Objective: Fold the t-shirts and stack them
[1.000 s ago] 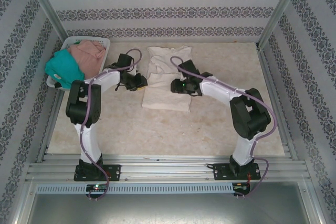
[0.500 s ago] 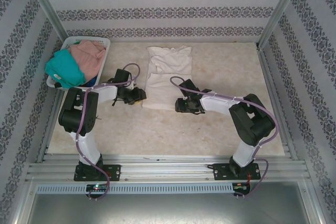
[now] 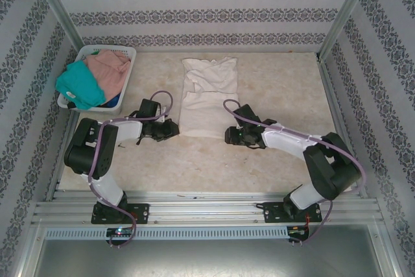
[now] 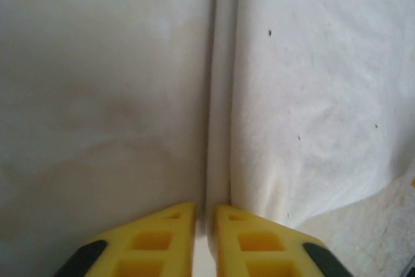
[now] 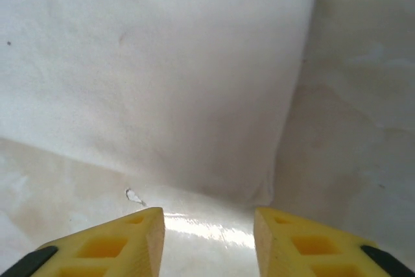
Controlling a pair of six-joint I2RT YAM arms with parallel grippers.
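cream t-shirt [image 3: 207, 95]: lies flat mid-tabletop [image 3: 279, 89], folded into a long strip running away from the arms.
left gripper [image 4: 205, 225]: fingers almost together, close to the shirt's folded side edge at its near-left corner.
right gripper [image 5: 209, 231]: fingers spread apart, holding nothing, low over the tabletop just short of the shirt's near-right corner.
basket [image 3: 124, 50]: far left, holds the teal t-shirt [image 3: 78, 85] and the pink t-shirt [image 3: 109, 66], with dark blue cloth under them.

I had both arms folded low across mid-frame in the top view, with the left gripper [image 3: 174, 129] slightly open at the cream t-shirt [image 3: 207, 98] edge and the right gripper [image 3: 229, 136] spread open.
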